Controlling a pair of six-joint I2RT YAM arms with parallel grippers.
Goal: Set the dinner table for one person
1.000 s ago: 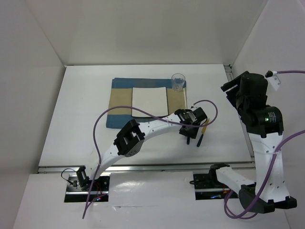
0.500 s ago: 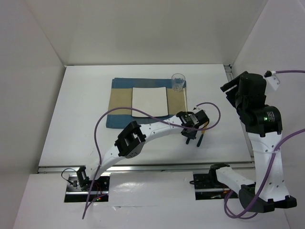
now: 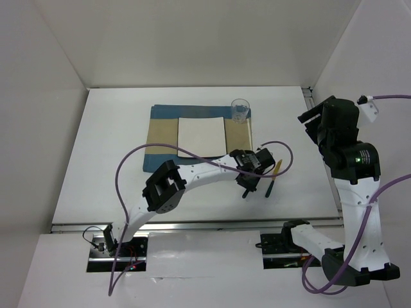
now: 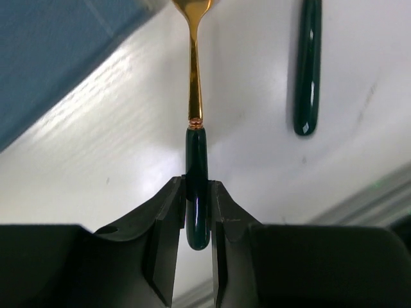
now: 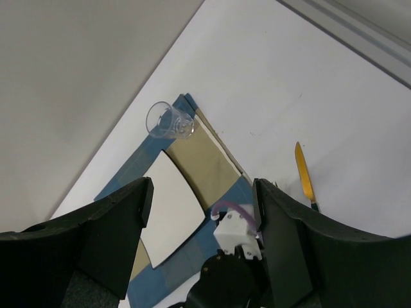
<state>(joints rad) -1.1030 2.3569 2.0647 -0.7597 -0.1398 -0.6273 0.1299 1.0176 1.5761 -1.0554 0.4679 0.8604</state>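
The dinner table is a matte-white top. My left gripper is low over it, just right of the placemat's near corner, shut on the dark green handle of a utensil. The utensil's gold stem points toward the placemat, and its head is cut off by the frame edge. A knife with a gold blade and a dark green handle lies on the table just right of it, and also shows in the left wrist view. My right gripper is raised high at the right, open and empty.
A blue-and-tan placemat lies mid-table with a white square plate on it. A clear glass stands at the placemat's far right corner. A metal rail runs along the near edge. The left arm's purple cable loops over the table.
My left gripper has moved a little left and nearer, away from the knife, with the utensil in it. The right arm has not moved.
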